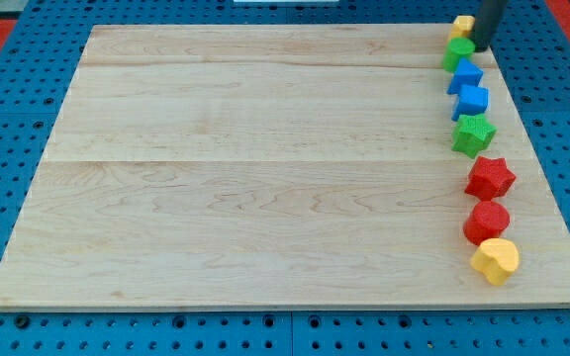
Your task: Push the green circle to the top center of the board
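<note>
The green circle (457,52) sits near the board's top right corner, just below a yellow block (462,26). My tip (484,47) is the lower end of the dark rod at the view's top right. It stands right beside the green circle, on its right side, and seems to touch it. Below the green circle lie two blue blocks (466,75) (473,101), then a green star (474,133).
Down the board's right edge follow a red star (490,178), a red round block (487,222) and a yellow heart (496,260). The wooden board (265,168) rests on a blue pegboard with red borders at the top corners.
</note>
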{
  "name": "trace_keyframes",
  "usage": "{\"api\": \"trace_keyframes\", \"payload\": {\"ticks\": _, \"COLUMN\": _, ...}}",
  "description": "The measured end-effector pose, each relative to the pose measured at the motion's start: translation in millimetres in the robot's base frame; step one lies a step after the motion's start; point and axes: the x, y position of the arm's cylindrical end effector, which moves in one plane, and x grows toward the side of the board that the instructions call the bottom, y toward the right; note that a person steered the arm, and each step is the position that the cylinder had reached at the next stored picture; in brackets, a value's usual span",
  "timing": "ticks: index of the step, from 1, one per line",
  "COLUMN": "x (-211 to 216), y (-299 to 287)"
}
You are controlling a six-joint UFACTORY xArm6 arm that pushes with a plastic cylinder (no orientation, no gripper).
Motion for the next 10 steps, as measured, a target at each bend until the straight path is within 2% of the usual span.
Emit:
{"api": "trace_keyframes", "payload": {"ticks": 1, "x": 13, "y": -42}}
{"api": "trace_keyframes", "payload": {"ticks": 3, "x": 9, "y": 26}}
{"api": "trace_keyframes", "payload": {"ticks": 4, "x": 35, "y": -5}}
{"api": "trace_keyframes", "payload": {"ticks": 6, "x": 38, "y": -91}}
{"api": "trace_keyframes", "payload": {"ticks": 7, "x": 76, "y": -138}}
{"api": "trace_keyframes", "payload": {"ticks": 8, "x": 85, "y": -161}}
{"api": "trace_keyframes", "payload": {"ticks": 9, "x": 70, "y": -240}}
{"api": "trace_keyframes", "payload": {"ticks": 10, "x": 27, "y": -250}}
